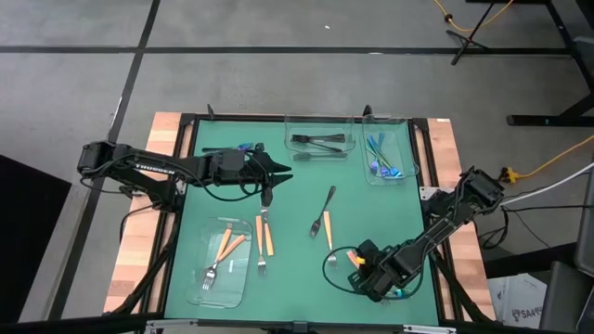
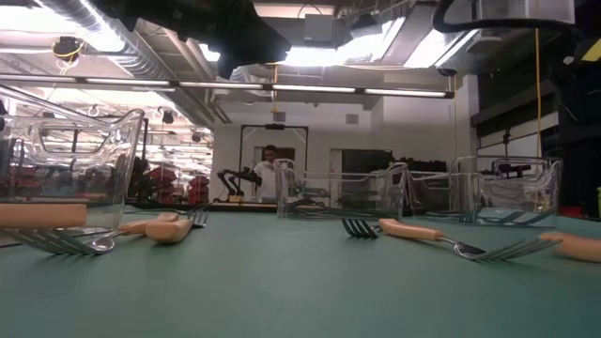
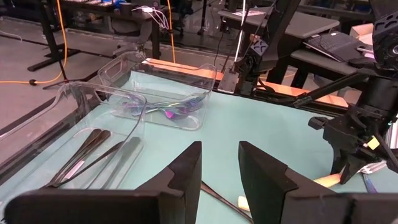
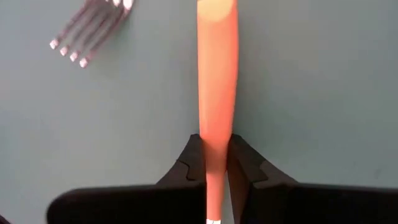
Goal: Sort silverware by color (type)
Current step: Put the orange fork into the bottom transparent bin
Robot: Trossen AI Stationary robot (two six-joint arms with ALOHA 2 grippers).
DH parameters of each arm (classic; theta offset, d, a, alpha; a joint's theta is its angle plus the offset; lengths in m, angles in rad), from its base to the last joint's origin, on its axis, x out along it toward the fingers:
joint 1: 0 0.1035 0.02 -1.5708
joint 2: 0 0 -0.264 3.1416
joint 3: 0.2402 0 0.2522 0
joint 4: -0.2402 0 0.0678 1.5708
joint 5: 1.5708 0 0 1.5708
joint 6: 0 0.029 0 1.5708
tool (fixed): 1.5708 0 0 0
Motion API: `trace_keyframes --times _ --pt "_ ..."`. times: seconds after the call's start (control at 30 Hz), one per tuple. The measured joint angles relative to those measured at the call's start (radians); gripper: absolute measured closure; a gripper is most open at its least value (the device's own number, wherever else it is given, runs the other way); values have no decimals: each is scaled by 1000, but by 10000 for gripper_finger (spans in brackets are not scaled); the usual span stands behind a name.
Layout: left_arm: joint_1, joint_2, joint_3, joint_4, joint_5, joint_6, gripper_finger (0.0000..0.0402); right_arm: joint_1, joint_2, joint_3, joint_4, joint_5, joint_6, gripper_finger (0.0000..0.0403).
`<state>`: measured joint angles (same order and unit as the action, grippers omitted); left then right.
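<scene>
The right claw (image 4: pixel 216 167) is seen low over the green table (image 1: pixel 297 269), at the near right part of the mat, pinched on the handle of an orange-handled utensil (image 4: pixel 217 74). In the right wrist view the orange handle runs straight out ahead of the claw, clamped between both fingers (image 4: pixel 186 163) close to where the handle gives way to metal. Just beside it, ahead and to one side, the tines of another fork (image 4: pixel 87 34) lie on the mat.

The step in hand is judged to be the pick-up of this piece for the tray of orange-handled pieces. That clear tray (image 1: pixel 197 295) lies well away across the table from the right claw, already holding orange-handled forks (image 1: pixel 223 249). Two more orange-handled pieces (image 1: pixel 264 237) lie on the mat just beside that tray, and a black fork (image 1: pixel 324 209) lies between the two claws.

For a good lift, the grip should be kept firm, since the handle is held near one end and the long free part may droop or swing. A straight rise before any sideways travel is advised, so the neighbouring fork is not dragged along.

The left claw (image 3: pixel 219 163) is held spread and empty above the far left part of the mat, facing the trays of black utensils (image 3: pixel 87 155) and iridescent utensils (image 3: pixel 168 111).
</scene>
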<state>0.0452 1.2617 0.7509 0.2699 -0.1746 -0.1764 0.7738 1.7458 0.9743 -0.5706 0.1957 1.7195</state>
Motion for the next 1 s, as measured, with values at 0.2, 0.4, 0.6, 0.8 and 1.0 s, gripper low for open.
trace_keyframes --times 0.2,0.4,0.6,0.8,1.0 --pt "0 0 0 0 0 1 302 -3 -38 -2 11 122 -2 393" --pt "0 0 0 0 0 1 302 -3 -105 -2 21 270 -26 393" --pt "0 0 0 0 0 1 302 -4 -180 -2 23 423 -84 393" --pt "0 0 0 0 0 1 302 -68 -253 0 32 513 -245 394" --pt "0 0 0 1 0 0 302 -197 -288 0 105 516 -542 395"
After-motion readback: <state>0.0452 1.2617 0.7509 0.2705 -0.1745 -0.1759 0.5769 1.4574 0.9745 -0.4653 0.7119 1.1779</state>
